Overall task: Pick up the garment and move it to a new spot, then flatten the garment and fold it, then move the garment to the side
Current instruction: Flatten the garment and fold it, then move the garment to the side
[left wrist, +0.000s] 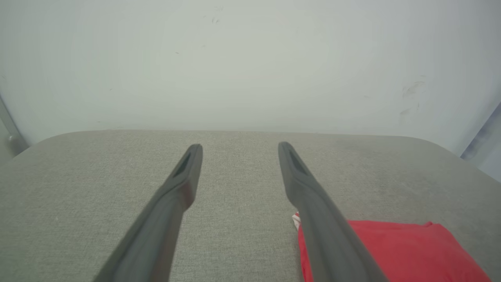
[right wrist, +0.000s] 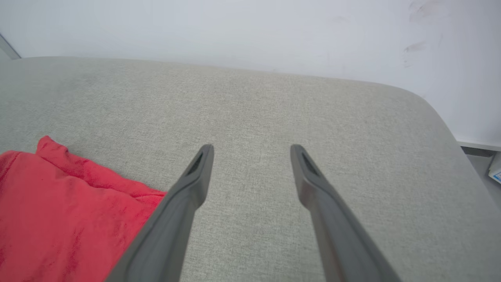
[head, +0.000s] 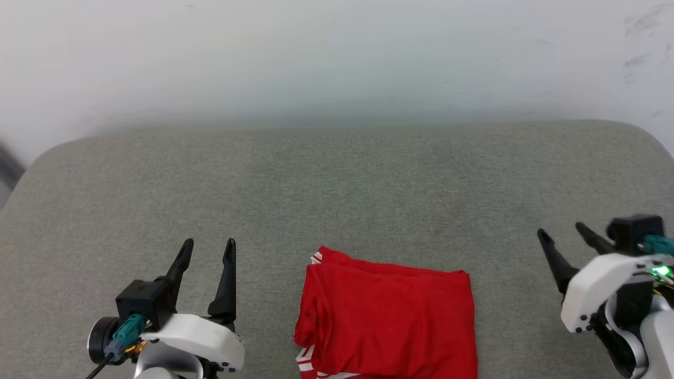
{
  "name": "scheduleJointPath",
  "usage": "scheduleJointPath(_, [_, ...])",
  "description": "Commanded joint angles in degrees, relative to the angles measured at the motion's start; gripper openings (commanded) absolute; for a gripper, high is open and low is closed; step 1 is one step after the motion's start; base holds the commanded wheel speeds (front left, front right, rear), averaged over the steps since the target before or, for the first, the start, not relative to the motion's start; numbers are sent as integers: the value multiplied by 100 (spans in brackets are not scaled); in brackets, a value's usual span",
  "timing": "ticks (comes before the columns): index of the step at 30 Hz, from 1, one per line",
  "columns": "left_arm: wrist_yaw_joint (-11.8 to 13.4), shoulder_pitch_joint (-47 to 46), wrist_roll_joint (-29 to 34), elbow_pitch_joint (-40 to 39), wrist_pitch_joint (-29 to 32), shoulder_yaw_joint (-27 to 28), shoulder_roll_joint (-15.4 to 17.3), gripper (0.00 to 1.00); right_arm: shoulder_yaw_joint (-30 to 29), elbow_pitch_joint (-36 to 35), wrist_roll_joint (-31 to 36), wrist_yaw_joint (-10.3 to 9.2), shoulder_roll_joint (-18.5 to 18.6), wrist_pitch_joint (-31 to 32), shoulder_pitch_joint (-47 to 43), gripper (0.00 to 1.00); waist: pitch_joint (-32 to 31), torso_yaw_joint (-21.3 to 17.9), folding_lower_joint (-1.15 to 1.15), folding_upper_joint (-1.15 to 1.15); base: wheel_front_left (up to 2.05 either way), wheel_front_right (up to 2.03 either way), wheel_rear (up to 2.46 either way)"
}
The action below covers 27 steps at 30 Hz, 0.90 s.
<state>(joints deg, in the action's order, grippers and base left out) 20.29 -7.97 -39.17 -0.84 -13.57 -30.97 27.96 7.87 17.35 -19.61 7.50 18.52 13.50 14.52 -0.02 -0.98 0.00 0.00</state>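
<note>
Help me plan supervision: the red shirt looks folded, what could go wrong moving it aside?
The garment lies in loose layers; pinching only the top one could undo the fold.
Its near edge runs off the head view, so a grasp there goes unseen.
Left tool and right tool stand open beside it; dragging with one could skew it.

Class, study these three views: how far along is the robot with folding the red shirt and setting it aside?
Looks done: the shirt lies folded into a rectangle on the grey cushion. In hand: nothing; the left gripper and right gripper stand open and empty on either side, clear of it. Left: it sits midway between them, so moving it aside probably remains.
</note>
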Motion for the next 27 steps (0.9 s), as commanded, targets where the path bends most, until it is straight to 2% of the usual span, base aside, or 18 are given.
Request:
scheduleJointPath(1, [38,81,-9,14,-41,43,18,100,-238,-230,194,-3,-135,-203,-212,100,-27,-74,0,0,0,0,0])
scheduleJointPath(7, [102,198,60,95,-99,140,-1,100,-931,-1061,702,-4,-716,-1039,-854,100,-65,-159,0,0,0,0,0])
scheduleJointPath(12, [127,309,111,195,-127,198,-68,100,-984,-1563,877,-4,-1074,-1377,-1303,100,-129,-155,0,0,0,0,0])
scheduleJointPath(20, [145,452,179,266,-155,299,-123,100,-982,-1921,921,-4,-1284,-1289,-1582,100,-152,-172,0,0,0,0,0])
scheduleJointPath(27, [87,434,194,295,-160,351,-180,100,-1019,-1967,966,-4,-1305,-1164,-1530,100,-145,-183,0,0,0,0,0])
